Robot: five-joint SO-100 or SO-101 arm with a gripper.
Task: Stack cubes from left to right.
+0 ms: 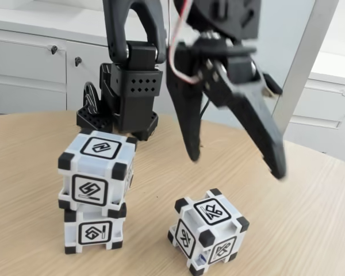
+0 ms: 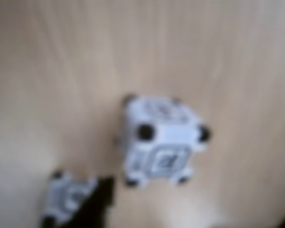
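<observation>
In the fixed view two white cubes with black corners stand stacked at the left: the upper cube point(image 1: 96, 169) sits slightly skewed on the lower cube point(image 1: 94, 230). A third cube point(image 1: 207, 237) rests alone on the table at lower centre, turned corner-on. My black gripper point(image 1: 236, 165) hangs open above and just behind that lone cube, touching nothing, fingers spread wide. The blurred wrist view looks down on one cube point(image 2: 161, 142) in the middle and part of another cube point(image 2: 66, 202) at the lower left; which is which I cannot tell.
The light wooden table point(image 1: 310, 218) is round, its edge curving behind the arm. The arm's black base point(image 1: 123, 98) stands behind the stack. White cabinets point(image 1: 29, 63) and a slanted metal post point(image 1: 302, 63) lie beyond the table.
</observation>
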